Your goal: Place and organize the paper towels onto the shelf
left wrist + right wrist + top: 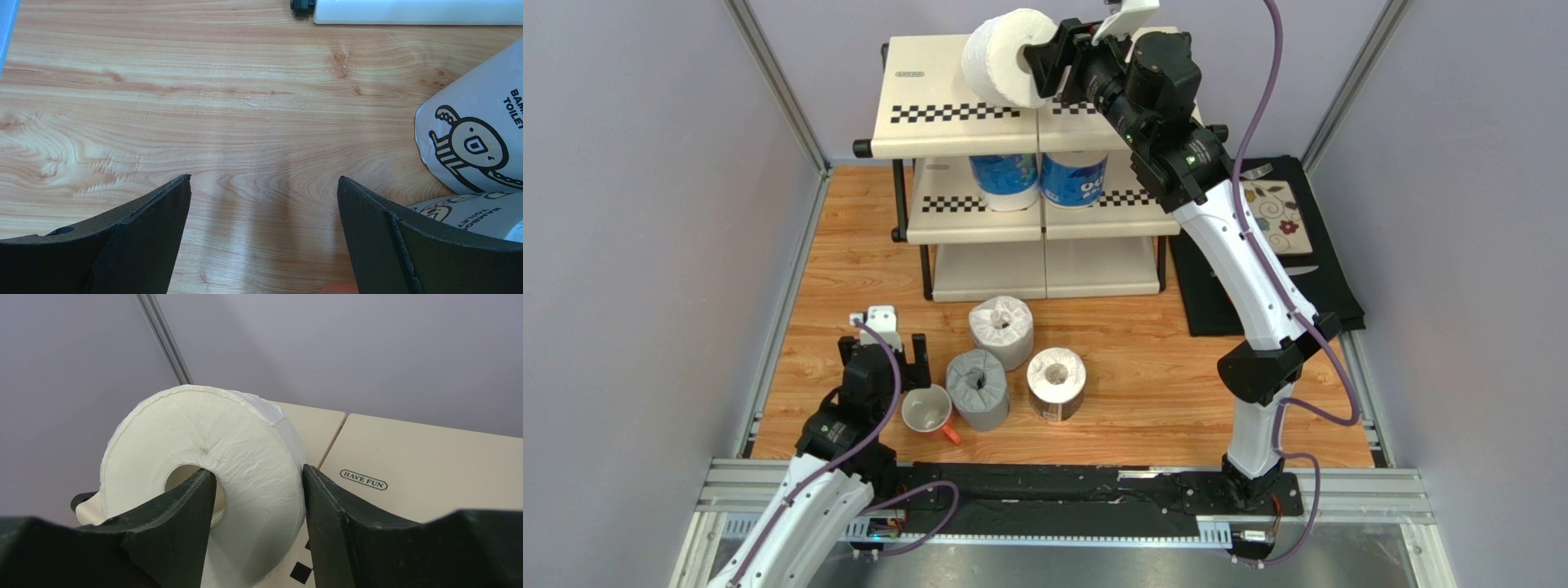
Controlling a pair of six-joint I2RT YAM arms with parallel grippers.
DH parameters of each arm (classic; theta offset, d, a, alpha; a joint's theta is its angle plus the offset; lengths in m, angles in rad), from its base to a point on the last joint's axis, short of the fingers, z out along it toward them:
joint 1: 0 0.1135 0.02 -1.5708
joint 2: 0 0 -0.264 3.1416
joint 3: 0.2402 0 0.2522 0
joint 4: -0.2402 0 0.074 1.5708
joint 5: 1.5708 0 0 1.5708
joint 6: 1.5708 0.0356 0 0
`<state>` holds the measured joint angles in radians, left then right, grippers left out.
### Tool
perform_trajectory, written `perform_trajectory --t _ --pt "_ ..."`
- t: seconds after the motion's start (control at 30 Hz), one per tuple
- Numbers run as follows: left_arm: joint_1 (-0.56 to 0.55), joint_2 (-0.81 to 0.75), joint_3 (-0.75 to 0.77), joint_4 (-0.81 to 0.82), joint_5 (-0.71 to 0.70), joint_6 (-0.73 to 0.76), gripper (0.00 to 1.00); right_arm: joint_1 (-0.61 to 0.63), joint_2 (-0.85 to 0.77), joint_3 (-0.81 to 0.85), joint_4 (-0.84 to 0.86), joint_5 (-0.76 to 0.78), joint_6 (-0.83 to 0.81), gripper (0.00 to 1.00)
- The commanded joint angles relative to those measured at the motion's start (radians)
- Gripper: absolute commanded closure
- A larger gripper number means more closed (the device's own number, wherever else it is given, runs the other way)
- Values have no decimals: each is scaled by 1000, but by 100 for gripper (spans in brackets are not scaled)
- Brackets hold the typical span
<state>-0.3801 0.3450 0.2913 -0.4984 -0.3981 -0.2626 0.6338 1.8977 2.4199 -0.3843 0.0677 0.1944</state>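
White roll (1004, 59) pinched in right gripper (1043, 59) above shelf (928, 86) top; 2 blue rolls (1009, 179) on its mid tier, 3 other rolls (1001, 328) in front; left gripper (264, 202) spread wide, empty.

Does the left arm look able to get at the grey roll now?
Probably yes: the left tool is open, empty and near the grey roll; only the white mug, close beside the roll, may crowd the approach.

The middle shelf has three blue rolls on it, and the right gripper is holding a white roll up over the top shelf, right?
Not quite. The top external view shows two blue rolls on the middle shelf, not three. The rest is right: the right gripper holds a white roll over the top shelf.
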Motion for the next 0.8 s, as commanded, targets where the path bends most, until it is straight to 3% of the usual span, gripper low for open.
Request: perform_trajectory --t 0.0,0.23,0.77 --pt "1 3 37 9 -7 -1 3 3 -25 5 99 29 -24 39" --pt "1 6 35 9 -4 -1 3 3 -19 7 113 30 -24 32" --pt "1 20 35 8 7 2 3 1 55 56 122 21 -23 31"
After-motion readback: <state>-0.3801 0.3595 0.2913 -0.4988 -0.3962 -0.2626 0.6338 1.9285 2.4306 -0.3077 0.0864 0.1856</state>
